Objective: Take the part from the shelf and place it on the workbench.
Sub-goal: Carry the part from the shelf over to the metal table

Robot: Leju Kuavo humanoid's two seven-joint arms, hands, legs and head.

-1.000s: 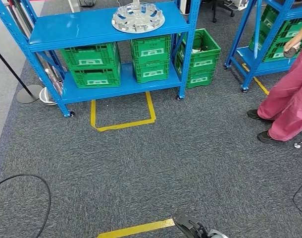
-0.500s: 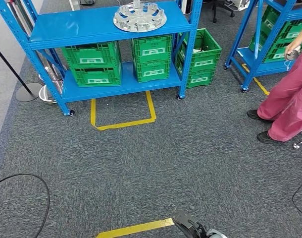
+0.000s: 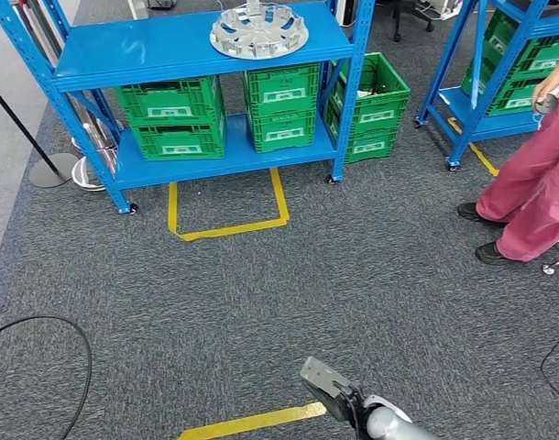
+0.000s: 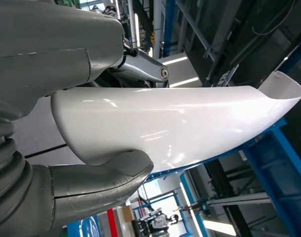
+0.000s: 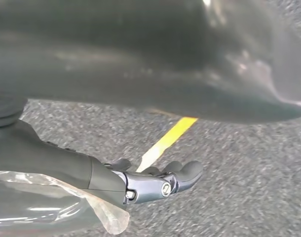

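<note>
Floor: grey carpet (image 3: pixel 332 293), seen from the head view.
Tape, near: yellow strip (image 3: pixel 252 422) on the carpet, just beside the right hand.
Right hand (image 3: pixel 332 392): low over the carpet at the near edge of the head view; fingers (image 5: pixel 178 177) close together and somewhat curled, holding nothing.
Cable: black loop (image 3: pixel 69 339) lying on the carpet toward the left.
Tape, middle: yellow three-sided outline (image 3: pixel 224 215) on the carpet in front of the shelf.
Shelf (image 3: pixel 159 50): blue steel rack on small casters, two tiers.
Lower tier: two stacks of green crates (image 3: pixel 173 119) side by side; a third stands just beside the rack's right post.
Part (image 3: pixel 258 31): silver round wheel cover, lying flat on the upper tier, toward its right end, well apart from both hands.
Person: pink trousers (image 3: pixel 532 183) and dark shoes, standing right, near a second blue rack (image 3: pixel 484 73) with green crates.
Left wrist view: left hand (image 4: pixel 48 64) close to a smooth white curved cover (image 4: pixel 171 123); cannot tell whether its fingers are spread or curled.
Right wrist view: adds the underside of the right hand, with the yellow strip blurred beyond it.
</note>
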